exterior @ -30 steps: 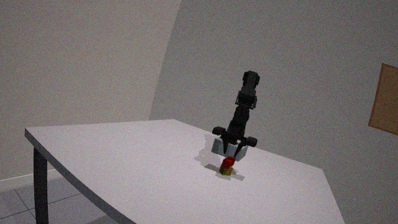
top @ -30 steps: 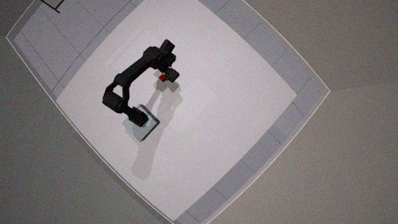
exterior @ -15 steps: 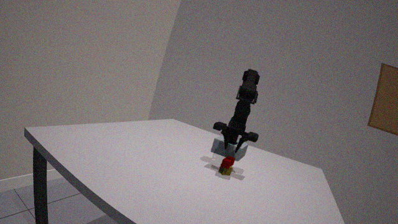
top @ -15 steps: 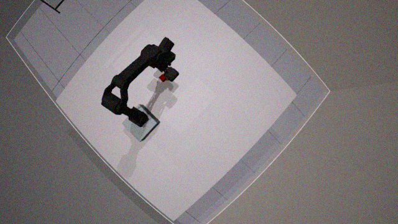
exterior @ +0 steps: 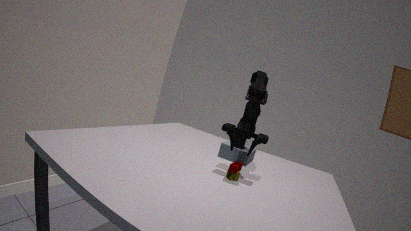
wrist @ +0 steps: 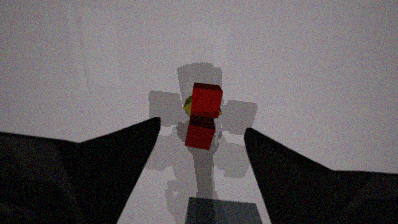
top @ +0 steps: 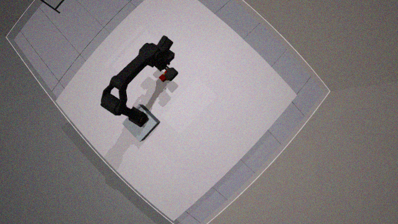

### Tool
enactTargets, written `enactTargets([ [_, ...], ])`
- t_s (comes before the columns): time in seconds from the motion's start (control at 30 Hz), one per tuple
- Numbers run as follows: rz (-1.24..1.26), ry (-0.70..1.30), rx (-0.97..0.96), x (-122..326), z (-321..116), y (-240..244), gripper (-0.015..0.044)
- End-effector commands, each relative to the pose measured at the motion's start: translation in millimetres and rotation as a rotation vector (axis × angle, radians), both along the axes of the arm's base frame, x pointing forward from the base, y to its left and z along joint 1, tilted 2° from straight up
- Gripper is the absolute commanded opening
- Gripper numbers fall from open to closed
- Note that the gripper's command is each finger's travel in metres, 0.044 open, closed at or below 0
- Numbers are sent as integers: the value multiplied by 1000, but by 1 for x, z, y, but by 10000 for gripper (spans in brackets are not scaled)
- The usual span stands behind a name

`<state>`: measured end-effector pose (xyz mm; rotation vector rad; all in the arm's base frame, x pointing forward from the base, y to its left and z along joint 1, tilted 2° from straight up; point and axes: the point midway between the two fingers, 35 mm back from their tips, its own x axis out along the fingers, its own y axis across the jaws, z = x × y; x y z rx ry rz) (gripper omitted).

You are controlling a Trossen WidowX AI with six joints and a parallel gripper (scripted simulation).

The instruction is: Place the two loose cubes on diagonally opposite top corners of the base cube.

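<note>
Wrist view | gripper wide apart, empty | two red cubes atop yellow base cube | withdraw straight back, fingers spread, brushing neither

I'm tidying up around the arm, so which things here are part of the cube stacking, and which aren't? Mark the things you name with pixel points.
Part of the job:
- two red cubes (wrist: 206, 101) (wrist: 200, 137)
- yellow base cube (exterior: 233, 176)
- gripper (exterior: 241, 152) (wrist: 203, 127)

Apparently not:
- brown wall board (exterior: 398, 102)
</note>
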<state>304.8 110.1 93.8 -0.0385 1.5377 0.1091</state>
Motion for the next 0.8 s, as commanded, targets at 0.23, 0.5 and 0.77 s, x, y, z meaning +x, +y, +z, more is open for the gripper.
enactTargets([
  [0.23,7,8,10,-78,5,105,400],
  [0.5,7,8,10,-79,5,107,400],
  [0.77,7,8,10,-79,5,107,400],
])
